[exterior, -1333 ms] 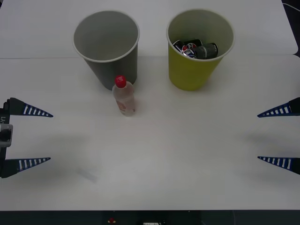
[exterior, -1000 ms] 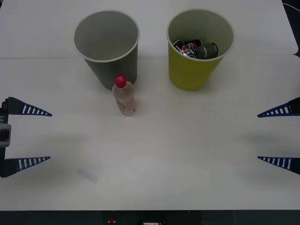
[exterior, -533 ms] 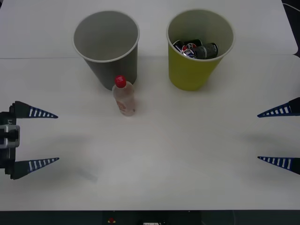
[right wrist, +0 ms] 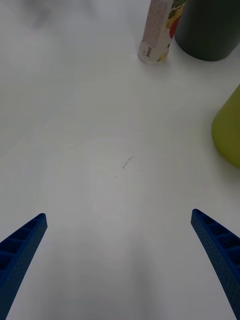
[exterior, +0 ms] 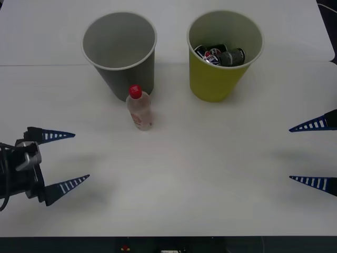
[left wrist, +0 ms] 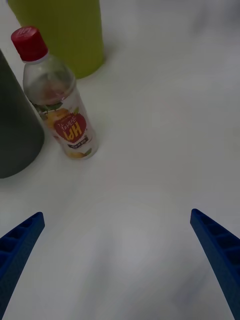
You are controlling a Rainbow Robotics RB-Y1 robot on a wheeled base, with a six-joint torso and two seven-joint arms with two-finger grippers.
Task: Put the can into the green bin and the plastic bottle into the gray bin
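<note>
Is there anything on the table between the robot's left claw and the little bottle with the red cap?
No. In the front view, bare white table lies between the open left gripper and the plastic bottle; the left wrist view agrees.

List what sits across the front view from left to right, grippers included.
Open left gripper → gray cup-shaped bin → small clear plastic bottle with red screw cap → yellow-green cup-shaped bin holding cans → open right gripper at the right edge. The bottle's span overlaps the gray bin's right side.
</note>
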